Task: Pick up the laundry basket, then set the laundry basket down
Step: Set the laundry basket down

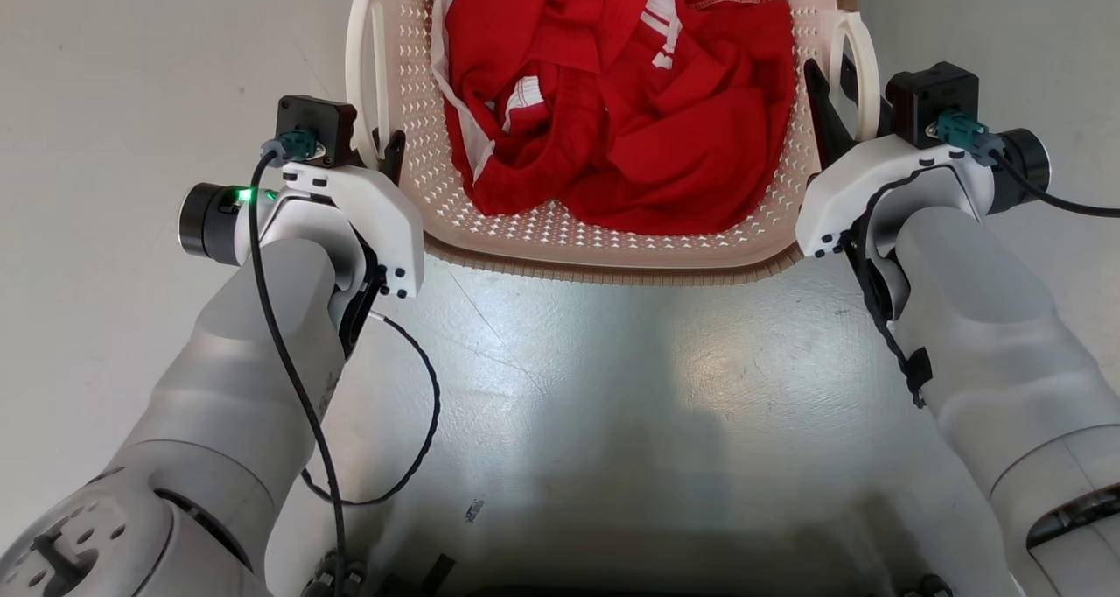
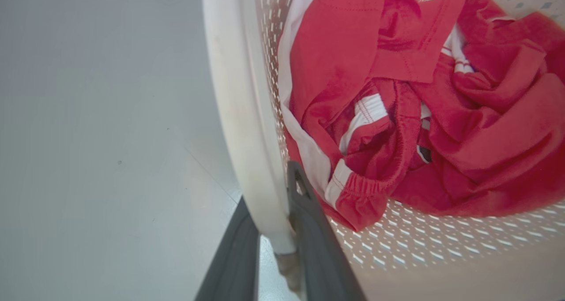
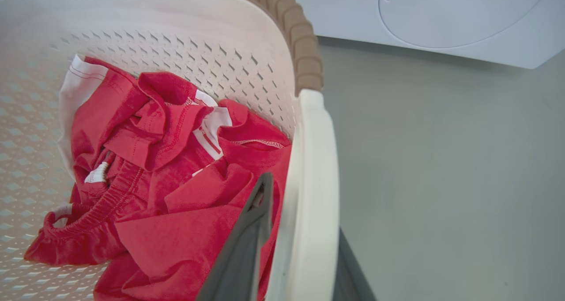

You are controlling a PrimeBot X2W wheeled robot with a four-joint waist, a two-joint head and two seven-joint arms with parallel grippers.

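On the left gripper, narrow jaws clamp the laundry basket by its left loop handle; the right gripper jaws pinch the right loop handle.

I see crumpled red clothes lying in the cream-white perforated plastic laundry basket straight ahead, my left claw astride its left white loop handle, my right claw astride its right white loop handle, a white washing machine beyond.

One laundry basket, two loop handles, two pincers, one red clothing heap, one washing machine.
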